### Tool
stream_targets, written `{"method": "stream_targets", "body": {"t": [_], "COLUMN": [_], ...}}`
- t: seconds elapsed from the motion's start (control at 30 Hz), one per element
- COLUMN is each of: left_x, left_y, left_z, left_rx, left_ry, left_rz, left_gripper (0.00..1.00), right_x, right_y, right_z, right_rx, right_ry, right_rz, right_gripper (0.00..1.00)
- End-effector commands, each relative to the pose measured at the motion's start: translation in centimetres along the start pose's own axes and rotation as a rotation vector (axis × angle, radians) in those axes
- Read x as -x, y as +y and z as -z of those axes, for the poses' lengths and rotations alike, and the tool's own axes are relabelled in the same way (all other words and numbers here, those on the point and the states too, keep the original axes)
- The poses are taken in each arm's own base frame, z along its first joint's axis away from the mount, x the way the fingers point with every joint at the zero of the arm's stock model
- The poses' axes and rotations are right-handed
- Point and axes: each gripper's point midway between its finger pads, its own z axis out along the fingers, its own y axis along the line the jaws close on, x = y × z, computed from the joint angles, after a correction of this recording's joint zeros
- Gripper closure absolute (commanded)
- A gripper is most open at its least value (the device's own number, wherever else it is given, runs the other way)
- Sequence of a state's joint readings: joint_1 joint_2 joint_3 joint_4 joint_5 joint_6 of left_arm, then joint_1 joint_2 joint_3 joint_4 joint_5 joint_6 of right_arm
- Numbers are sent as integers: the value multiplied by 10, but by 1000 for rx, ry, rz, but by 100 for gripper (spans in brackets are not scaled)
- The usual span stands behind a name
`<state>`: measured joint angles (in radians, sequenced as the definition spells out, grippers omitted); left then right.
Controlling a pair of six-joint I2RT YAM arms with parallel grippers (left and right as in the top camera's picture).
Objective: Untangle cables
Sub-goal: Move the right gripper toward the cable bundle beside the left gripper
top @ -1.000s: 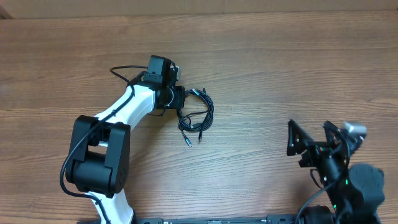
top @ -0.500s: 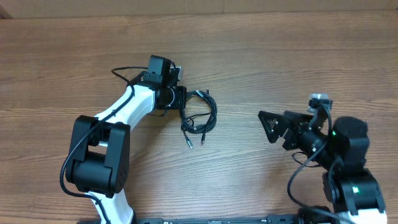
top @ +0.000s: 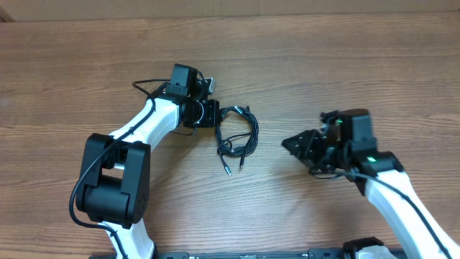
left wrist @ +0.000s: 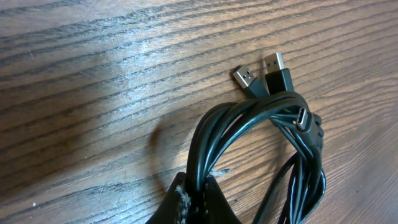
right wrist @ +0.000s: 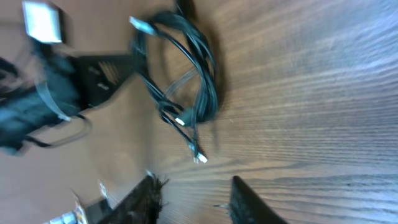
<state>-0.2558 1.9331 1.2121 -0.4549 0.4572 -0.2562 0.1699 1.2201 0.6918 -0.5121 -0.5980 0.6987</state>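
The cables [top: 238,134] are a bundle of thin black loops with small plug ends, lying on the wooden table just right of my left gripper [top: 214,114]. In the left wrist view the left gripper [left wrist: 196,194] is shut on several strands of the cables [left wrist: 261,121], and the USB plugs [left wrist: 266,73] poke out at the top of the coil. My right gripper [top: 292,147] points left, a short way right of the bundle and apart from it. Its fingers [right wrist: 247,198] stand open with only bare wood between them, and the cables [right wrist: 198,84] lie ahead.
The wooden table [top: 345,65] extends all around. A thicker black wire [top: 144,85] loops off the left arm behind its wrist. The left arm's white links [top: 136,129] run from the bottom left.
The right arm has swung from the lower right corner up and left toward the bundle, and its jaws have narrowed. The left gripper has dragged the cables slightly rightward.
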Motion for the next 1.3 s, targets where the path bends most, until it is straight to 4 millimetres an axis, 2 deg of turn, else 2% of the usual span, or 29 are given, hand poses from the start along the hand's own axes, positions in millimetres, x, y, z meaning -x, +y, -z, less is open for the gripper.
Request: {"method": "stream_targets", "body": {"t": [0.0,0.2,0.4,0.53,0.67,0.93,1.13,1.27], "left_x": [-5,-8,-19,-34,-36,-25,-26,-30], "left_y": [-6,0,3,6,7,4,1,2], "left_z": [-4,-4,-4,-2,-2,-3,-3,-3], "left_rx": [-32,-2,12,29,32,19,7,9], "left_ry": [19,30,74,130,140,97,103,119], "left_rz": [9,18,41,72,76,52,52,64], "left_gripper": [96,96,96,96,96,91,84,94], "right_x": [-7,-13,-14,-22,-24,-21,-8,-1], "right_y": [5,4,-15,-9,-9,-10,-6,-10], "right_z": [-25,-65,-96,-111,-118,-118,-119,-120], "right_rx": [-4,-11,-118,-102,-117,-132,-124,-153], "right_ry": [74,124,89,102,86,63,0,-53], "right_rz": [10,59,-12,36,42,20,40,10], "right_gripper": [61,55,56,56,57,68,72,73]}}
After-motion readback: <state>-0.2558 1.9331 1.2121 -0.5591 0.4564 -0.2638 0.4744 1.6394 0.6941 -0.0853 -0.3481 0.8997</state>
